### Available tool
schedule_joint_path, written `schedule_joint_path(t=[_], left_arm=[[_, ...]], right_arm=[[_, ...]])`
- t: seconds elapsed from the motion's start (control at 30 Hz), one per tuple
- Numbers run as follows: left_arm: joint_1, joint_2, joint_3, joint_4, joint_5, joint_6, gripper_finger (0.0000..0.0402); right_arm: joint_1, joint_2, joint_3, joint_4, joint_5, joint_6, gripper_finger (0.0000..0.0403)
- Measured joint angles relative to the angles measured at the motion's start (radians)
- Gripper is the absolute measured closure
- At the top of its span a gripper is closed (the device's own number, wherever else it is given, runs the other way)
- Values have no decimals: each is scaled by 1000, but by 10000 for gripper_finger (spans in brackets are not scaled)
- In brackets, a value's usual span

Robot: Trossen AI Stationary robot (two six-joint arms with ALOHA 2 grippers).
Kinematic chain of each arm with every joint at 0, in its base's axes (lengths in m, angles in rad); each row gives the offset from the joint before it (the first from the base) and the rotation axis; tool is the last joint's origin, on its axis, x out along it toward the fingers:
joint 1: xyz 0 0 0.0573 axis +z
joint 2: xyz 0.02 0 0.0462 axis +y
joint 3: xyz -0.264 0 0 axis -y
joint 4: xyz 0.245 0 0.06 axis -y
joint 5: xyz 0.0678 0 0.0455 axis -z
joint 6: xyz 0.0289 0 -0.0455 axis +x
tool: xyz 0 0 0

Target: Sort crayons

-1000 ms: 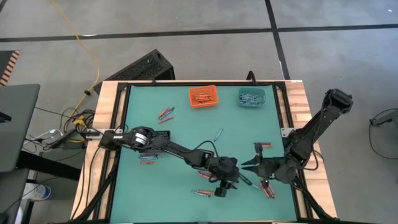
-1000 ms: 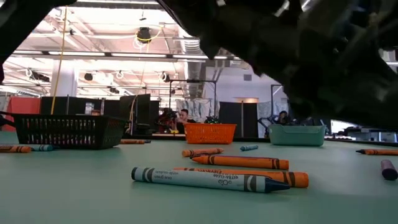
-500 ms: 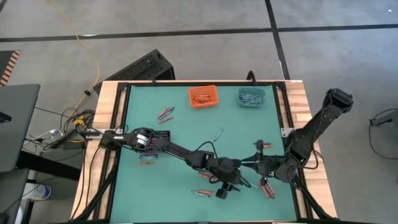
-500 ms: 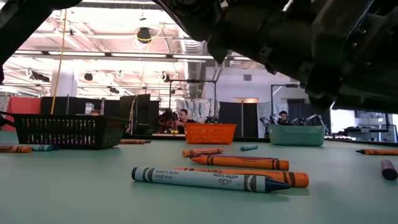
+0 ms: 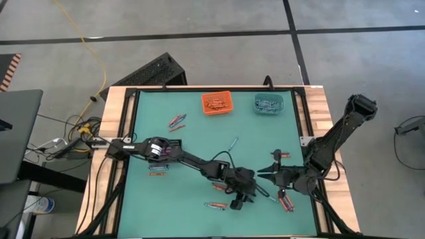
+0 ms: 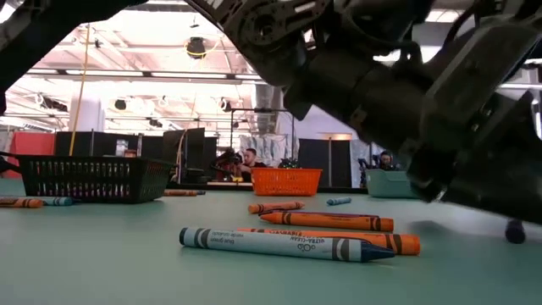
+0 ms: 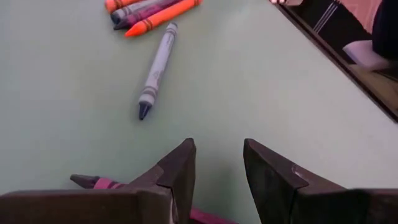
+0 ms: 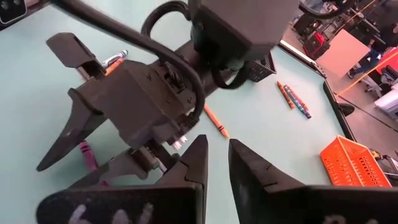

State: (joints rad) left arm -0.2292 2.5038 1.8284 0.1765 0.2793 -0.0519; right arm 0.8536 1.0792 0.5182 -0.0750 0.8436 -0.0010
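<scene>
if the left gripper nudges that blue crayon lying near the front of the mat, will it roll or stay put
The blue crayon looks round and lies flat on the smooth green mat, so a sideways nudge would probably roll it. It rests against an orange crayon behind it, which may stop it that way. It looks stiff and light, and its paper wrapper should aid grip.

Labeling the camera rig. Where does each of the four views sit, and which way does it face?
High view: overhead, straight down on the green table; shows both arms, left gripper and right gripper close together.
Low view: table height, level across to the room; dark arm parts overhead, blue crayon nearest.
Left wrist view: looks past its own open fingers down at the mat.
Right wrist view: looks past its own fingers at the left arm's gripper.
Shared: the orange bin shows in the high, low and right wrist views.
</scene>
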Motion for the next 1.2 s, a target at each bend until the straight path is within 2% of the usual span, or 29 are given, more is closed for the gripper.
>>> schedule_joint_path(t=[0.37, 0.53, 0.73, 0.87, 1.07, 1.2], left_arm=[[36, -4, 17, -147, 49, -41, 276], [46, -4, 113, -368, 46, 6, 276], [47, -3, 280, -707, -90, 113, 276], [38, 0, 390, -863, -173, 164, 276], [12, 0, 469, -983, -283, 192, 276], [2, 0, 470, -1010, -404, 83, 276]], right_arm=[[3, 0, 0, -1, -3, 0, 339], [3, 0, 0, -1, -3, 0, 339], [3, 0, 0, -1, -3, 1, 339], [3, 0, 0, -1, -4, 1, 339], [3, 0, 0, -1, -4, 1, 339], [3, 0, 0, -1, -4, 1, 339]])
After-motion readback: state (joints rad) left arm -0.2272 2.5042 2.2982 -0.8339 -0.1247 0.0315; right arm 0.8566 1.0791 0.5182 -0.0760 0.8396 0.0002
